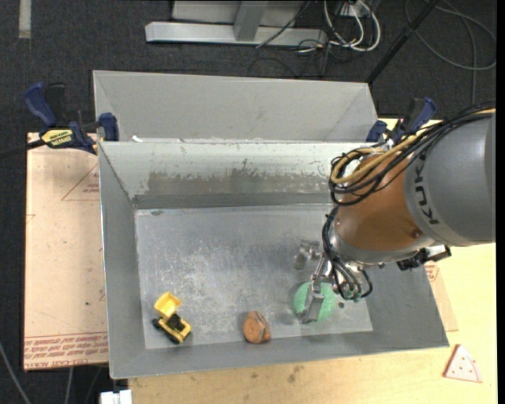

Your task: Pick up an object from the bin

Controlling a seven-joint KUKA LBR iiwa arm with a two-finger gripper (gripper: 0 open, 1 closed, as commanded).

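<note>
I am looking at a robotics lab: grey metal bin (pixel 118 237), big grey industrial arm (pixel 458 181), loose cables (pixel 357 24) trailing far right.

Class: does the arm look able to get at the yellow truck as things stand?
Probably yes: the truck lies alone on bare bin floor, left of the gripper, though close to the near wall.

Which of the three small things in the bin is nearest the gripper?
The green rounded thing at the bin's right; the gripper is right over it. The brown lump and the yellow toy vehicle lie farther left.
</note>
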